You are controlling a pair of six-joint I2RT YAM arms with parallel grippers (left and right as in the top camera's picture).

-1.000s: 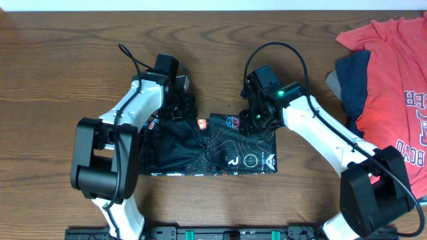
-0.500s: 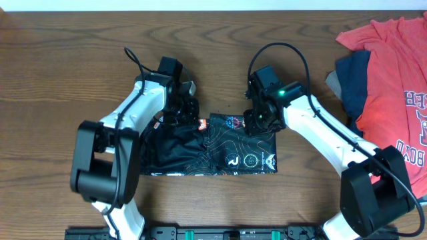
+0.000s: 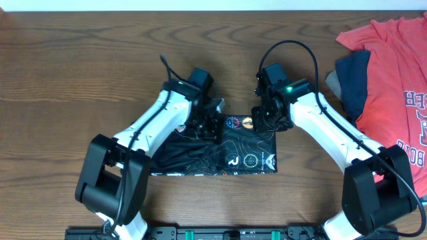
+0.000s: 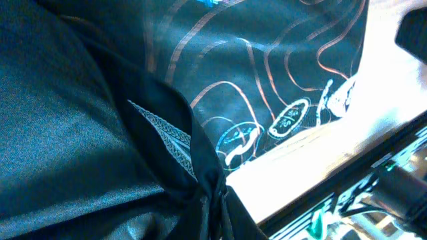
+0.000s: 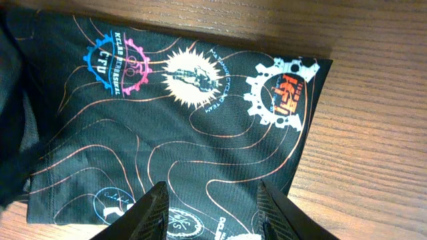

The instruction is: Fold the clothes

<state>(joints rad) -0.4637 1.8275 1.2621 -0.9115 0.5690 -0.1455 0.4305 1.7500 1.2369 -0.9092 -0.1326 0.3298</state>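
Black jersey [image 3: 235,152] lying half-folded on surface [image 3: 80,67], centre near. Left claw [image 3: 212,125] clamping bunched cloth at far edge. Right claw [image 5: 213,201] hovering apart over right half. Best: dragging fold low, keeping edges aligned.

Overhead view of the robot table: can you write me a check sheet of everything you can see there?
Surface: wooden table, brown, grain showing.
Job's things: black jersey, lying partly folded, its left part bunched.
Clutter: red T-shirt lying over a navy garment at the right edge.
Grippers: left gripper pinches a bunched jersey fold; right gripper open above the jersey's logos.
Cables: black cable loops off the right arm; another at the left arm.
Surroundings: dark rail along the near edge.
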